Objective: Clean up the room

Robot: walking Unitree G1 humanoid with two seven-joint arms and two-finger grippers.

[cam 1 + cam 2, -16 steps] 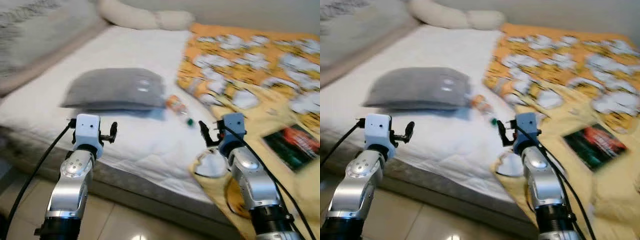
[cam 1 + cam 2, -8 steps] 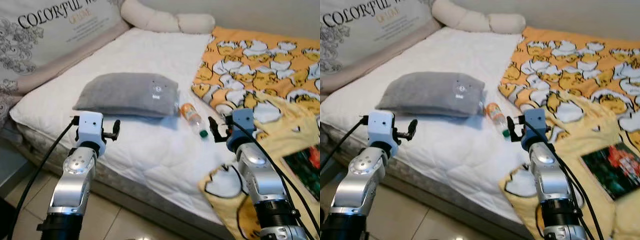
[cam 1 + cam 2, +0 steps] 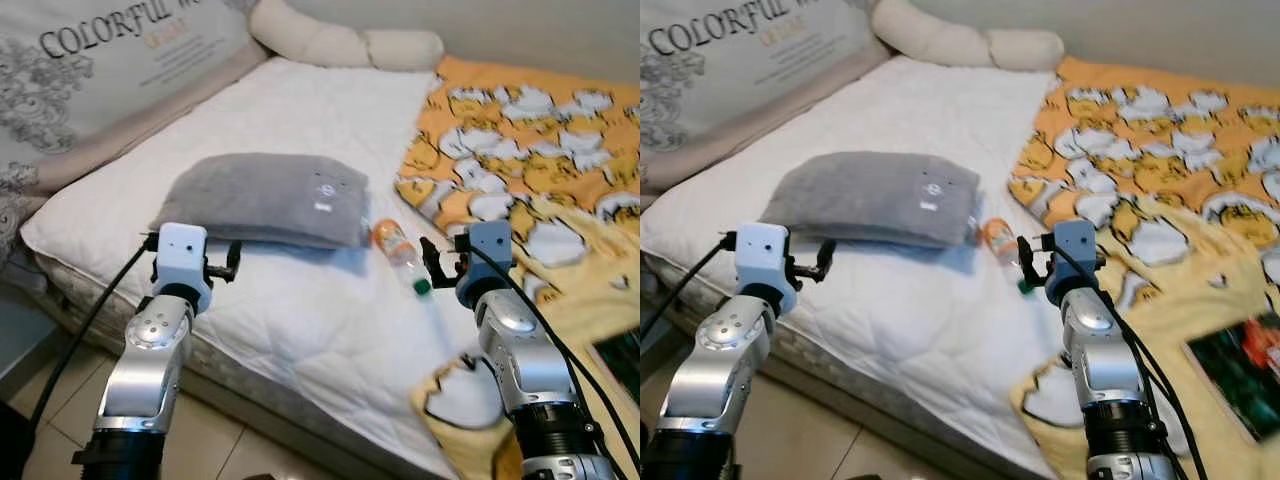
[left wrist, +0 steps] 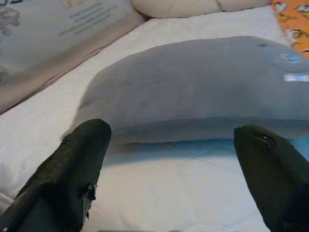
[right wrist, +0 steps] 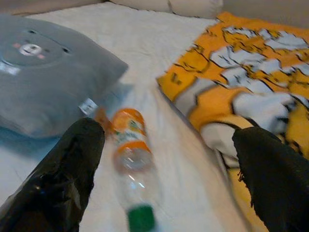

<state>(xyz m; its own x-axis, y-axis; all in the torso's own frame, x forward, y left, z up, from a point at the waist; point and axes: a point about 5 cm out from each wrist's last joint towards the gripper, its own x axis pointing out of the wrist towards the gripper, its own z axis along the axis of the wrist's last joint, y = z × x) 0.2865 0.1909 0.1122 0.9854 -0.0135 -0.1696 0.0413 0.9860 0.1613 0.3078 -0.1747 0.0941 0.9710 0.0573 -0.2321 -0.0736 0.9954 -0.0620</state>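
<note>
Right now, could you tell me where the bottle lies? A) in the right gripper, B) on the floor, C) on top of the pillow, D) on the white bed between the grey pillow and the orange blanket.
D: the bottle lies on its side on the bed, between the pillow and the blanket.

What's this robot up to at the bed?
It is tidying. Both arms reach over the white bed, holding nothing. The right tool is open and lined up on a plastic bottle lying beside a grey pillow. The left tool, also open, faces that pillow.
</note>
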